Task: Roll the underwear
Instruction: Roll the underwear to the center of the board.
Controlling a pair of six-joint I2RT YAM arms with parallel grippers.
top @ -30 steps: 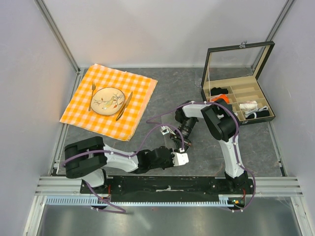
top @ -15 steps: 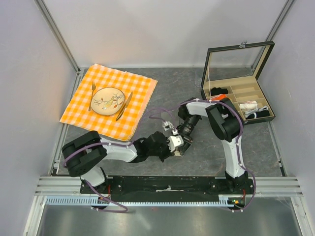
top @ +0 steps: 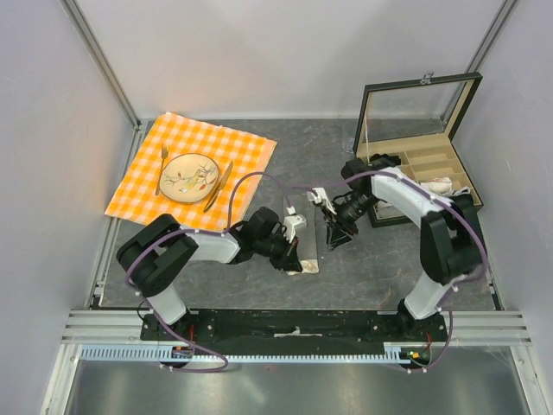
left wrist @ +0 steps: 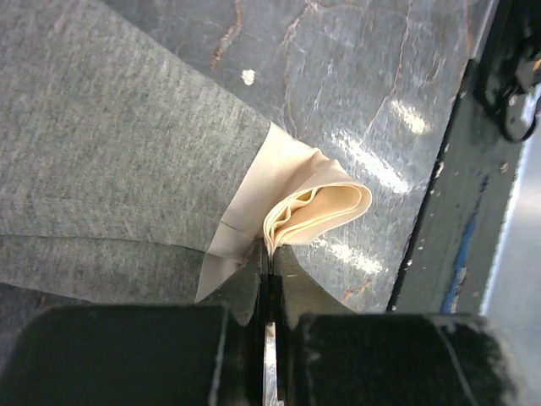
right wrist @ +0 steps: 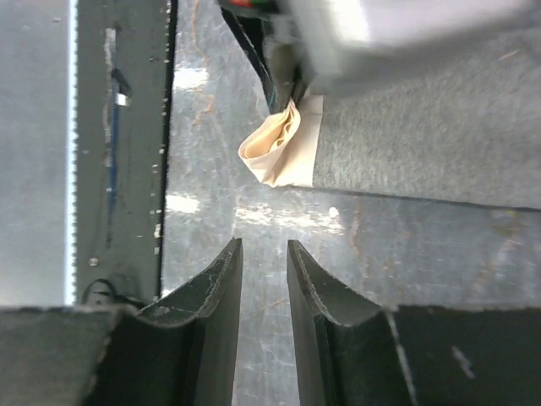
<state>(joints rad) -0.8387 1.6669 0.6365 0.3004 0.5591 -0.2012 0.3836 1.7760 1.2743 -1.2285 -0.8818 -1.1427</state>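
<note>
Left fingers (left wrist: pixel 279 269) are clenched tight on the underwear (left wrist: pixel 110 152), pinching a bunched-up loop of its cream strip (left wrist: pixel 317 203) right at the tips, dead centre of the left wrist view. The grey part fills the upper left of that frame and lies on the counter (left wrist: pixel 355 76), with a fold line running across the lower left. A dark rail (left wrist: pixel 439 220) cuts down the right side.

Right fingers (right wrist: pixel 228 269) are released. There's a narrow gap between them with nothing in it, just bare counter showing through. They sit at the bottom middle of the right wrist view. The pinched cream loop is above them in the upper middle, apart from the tips, and the grey cloth stretches off to the upper right. The other arm's fingers are only a blur at the top edge there. Can't tell whether the right tips touch the counter or hang just over it.

From the top camera the underwear is in the lower middle of the frame, on the counter between the two sets of fingers. It's grey on grey, so the outline is hard to make out.

Over in the upper left is an orange checked cloth (top: pixel 138 201) with a plate (top: pixel 188 175) on it, a fork (top: pixel 162 169) to the plate's left and a knife (top: pixel 218 186) to its right. On the right is an open box (top: pixel 413 157) with dividers and a few small garments inside.
</note>
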